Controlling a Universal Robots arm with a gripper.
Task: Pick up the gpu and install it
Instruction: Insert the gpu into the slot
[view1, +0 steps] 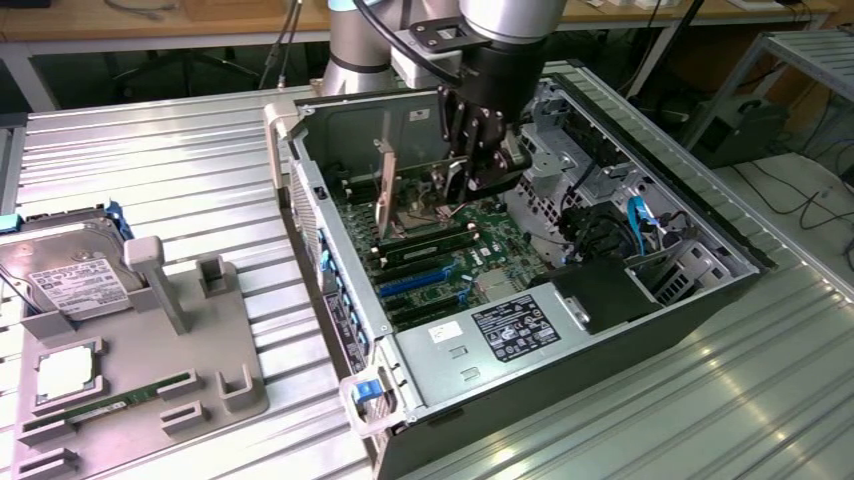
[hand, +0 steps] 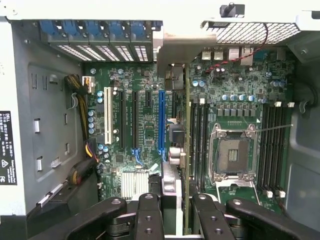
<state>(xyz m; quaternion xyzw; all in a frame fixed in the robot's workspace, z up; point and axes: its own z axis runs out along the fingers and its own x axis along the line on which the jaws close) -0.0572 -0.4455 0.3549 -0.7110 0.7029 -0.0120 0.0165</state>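
The gpu (view1: 388, 195) stands on edge inside the open computer case (view1: 340, 330), over the green motherboard (view1: 461, 255). My gripper (view1: 461, 185) is shut on it from above. In the wrist view the gpu (hand: 186, 125) appears edge-on as a thin green board running away from my gripper (hand: 176, 215). Its silver bracket (hand: 172, 47) reaches the rear slot openings. One black finger (hand: 150, 215) presses each side of the card. The card hangs over the motherboard (hand: 135, 115) between the long blue slot (hand: 161, 120) and the black memory slots (hand: 200, 140).
The CPU socket (hand: 232, 155) and the expansion slots flank the card's path. A power supply (view1: 514, 325) fills the case's near end. On the grey fixture (view1: 200, 340) at the exterior view's left lie a hard drive (view1: 74, 285) and a RAM stick (view1: 107, 405).
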